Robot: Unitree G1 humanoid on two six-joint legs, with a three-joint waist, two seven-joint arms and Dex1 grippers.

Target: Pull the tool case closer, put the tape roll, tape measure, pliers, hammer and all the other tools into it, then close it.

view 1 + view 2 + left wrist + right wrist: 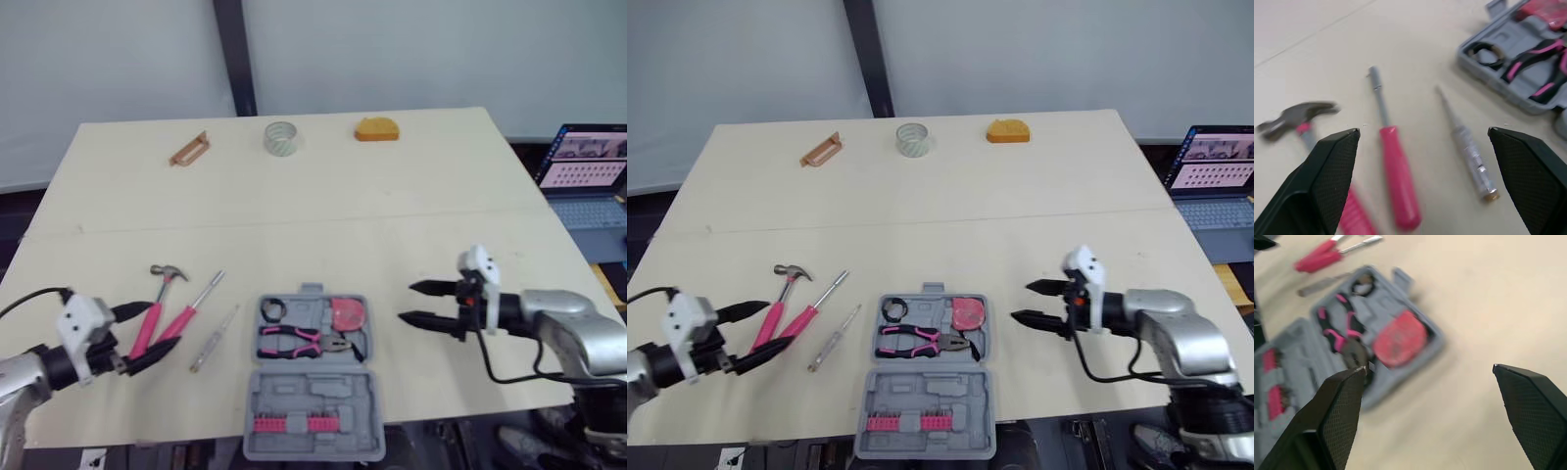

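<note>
Low, left fingers apart by hammer

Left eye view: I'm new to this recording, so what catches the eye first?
An open grey tool case sits at the near edge of the table, pink-handled pliers already inside. Left of it lie a hammer, a pink screwdriver and a silver tester, with the open left gripper at their handles; the open right gripper hovers right of the case.

Grey tool case lies open flat between left gripper and right gripper. Pink-handled pliers and red tape measure are seated inside. Hammer, pink screwdriver and silver tester screwdriver lie just ahead of the left gripper. Tape roll stands far beyond both.
</note>
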